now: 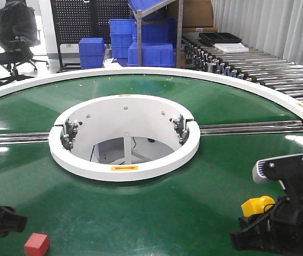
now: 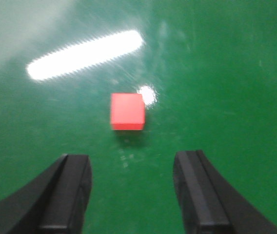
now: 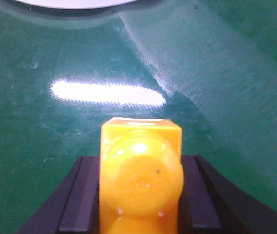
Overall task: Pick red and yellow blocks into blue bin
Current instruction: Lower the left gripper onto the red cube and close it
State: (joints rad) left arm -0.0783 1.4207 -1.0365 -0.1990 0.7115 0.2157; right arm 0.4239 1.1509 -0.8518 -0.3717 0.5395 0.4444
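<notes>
At the lower left of the front view, the red cube (image 1: 37,244) sits on the green belt (image 1: 194,106). The left gripper (image 2: 133,190) is still well above it, jaws spread wide and empty. The cube looks light and rigid, and its two flat opposite faces should give a square, sure pinch. At the lower right, the right gripper (image 1: 255,224) is clamped on the yellow brick (image 3: 141,175) across its smooth sides, with a stud facing the wrist camera. The brick's glossy plastic may slip. I cannot pick out the blue bin with any certainty in these views.
</notes>
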